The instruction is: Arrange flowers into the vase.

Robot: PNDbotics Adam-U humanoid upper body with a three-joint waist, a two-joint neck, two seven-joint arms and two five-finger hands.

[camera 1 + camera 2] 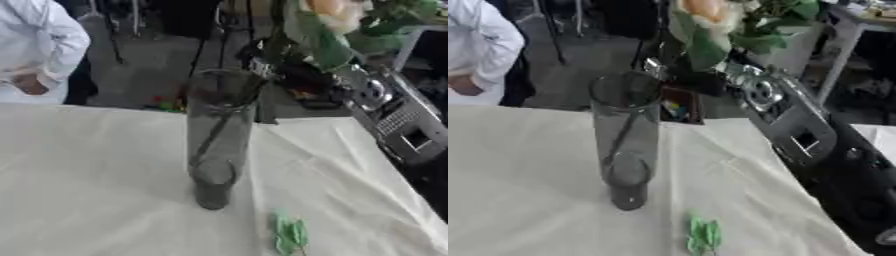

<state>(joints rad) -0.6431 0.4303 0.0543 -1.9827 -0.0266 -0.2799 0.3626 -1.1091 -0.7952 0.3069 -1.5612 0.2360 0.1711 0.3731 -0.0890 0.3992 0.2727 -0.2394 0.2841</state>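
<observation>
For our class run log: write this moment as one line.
right hand: holds flower over vase | stem: inside vase, upright on table | loose leaves: on table | left hand: unseen

Pale cloth-covered table (87, 190)

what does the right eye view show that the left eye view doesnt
Only the right eye view shows more of the right arm's dark lower part and a white patch at the right edge. Only the left eye view shows a red spot beyond the table's far edge. Both share the clear vase standing upright on the white tablecloth, a stem inside it, the peach flower above, the right hand and loose green leaves on the cloth.
</observation>
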